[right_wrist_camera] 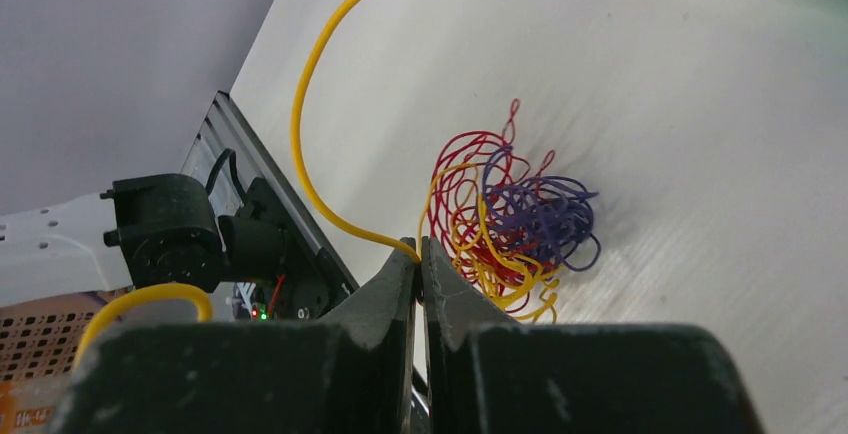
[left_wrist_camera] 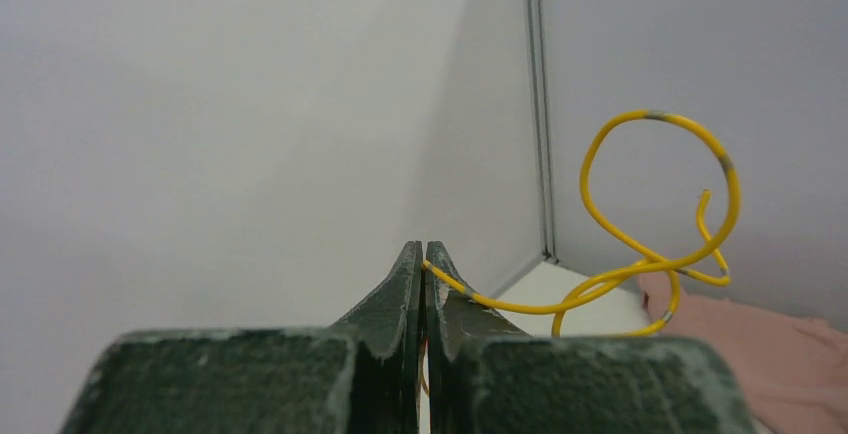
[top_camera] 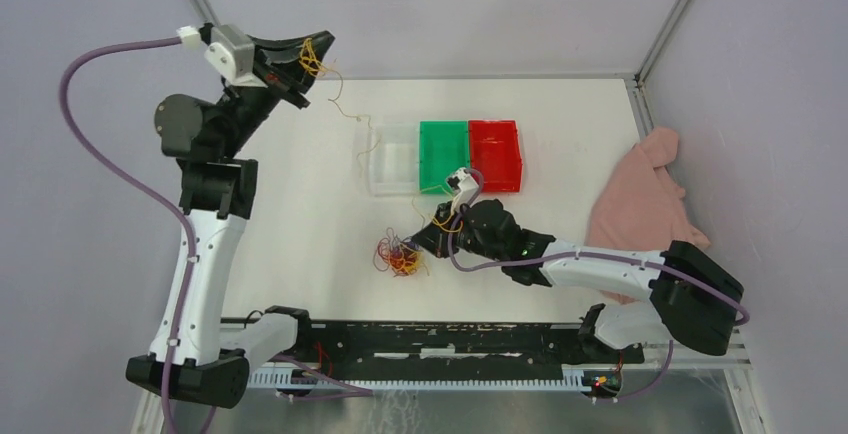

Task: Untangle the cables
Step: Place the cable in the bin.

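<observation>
The cables lie as a tangle (top_camera: 400, 254) of red, yellow and dark purple wire on the white table, left of my right gripper (top_camera: 428, 238). In the right wrist view the red loops (right_wrist_camera: 468, 154), purple loops (right_wrist_camera: 540, 214) and yellow loops (right_wrist_camera: 510, 279) sit just beyond my right gripper (right_wrist_camera: 419, 246), whose jaws are pinched on a yellow cable (right_wrist_camera: 300, 154) that arcs up and away. My left gripper (top_camera: 312, 58) is raised high at the back left. It (left_wrist_camera: 425, 250) is shut on a yellow cable (left_wrist_camera: 537, 310) that curls into a loop to its right.
A clear bin (top_camera: 393, 159), a green bin (top_camera: 444, 154) and a red bin (top_camera: 497, 154) stand side by side at mid-table. A pink cloth (top_camera: 645, 194) lies at the right edge. A black rail (top_camera: 430, 339) runs along the near edge.
</observation>
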Controlling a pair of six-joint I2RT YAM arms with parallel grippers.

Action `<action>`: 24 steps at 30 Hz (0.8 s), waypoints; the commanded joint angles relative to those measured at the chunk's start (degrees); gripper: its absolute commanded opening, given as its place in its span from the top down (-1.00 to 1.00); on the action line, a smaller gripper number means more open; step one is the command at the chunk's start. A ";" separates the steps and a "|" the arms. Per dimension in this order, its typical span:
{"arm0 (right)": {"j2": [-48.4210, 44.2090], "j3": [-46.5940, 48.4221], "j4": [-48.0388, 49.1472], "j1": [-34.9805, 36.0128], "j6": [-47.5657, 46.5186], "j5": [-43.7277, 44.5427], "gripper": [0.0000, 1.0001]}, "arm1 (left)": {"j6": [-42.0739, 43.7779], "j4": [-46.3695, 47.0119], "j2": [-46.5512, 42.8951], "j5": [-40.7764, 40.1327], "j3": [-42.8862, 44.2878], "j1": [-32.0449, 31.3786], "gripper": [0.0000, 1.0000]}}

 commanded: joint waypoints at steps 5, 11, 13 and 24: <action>-7.08 -5.16 -3.47 -0.18 1.93 -1.95 0.81 | -0.30 1.91 2.86 -1.32 -9.13 -1.14 0.94; -9.34 -5.83 -5.79 -0.13 1.86 -0.86 0.81 | 0.73 2.41 9.51 -3.08 -11.24 -3.24 0.94; -10.26 -5.98 -6.42 -0.16 1.62 -0.11 0.81 | 1.43 2.80 12.21 -3.36 -11.43 -3.95 0.94; -15.61 -6.54 -11.63 -0.20 -0.47 3.39 0.83 | 6.92 1.72 25.85 -3.74 -6.57 -5.89 0.94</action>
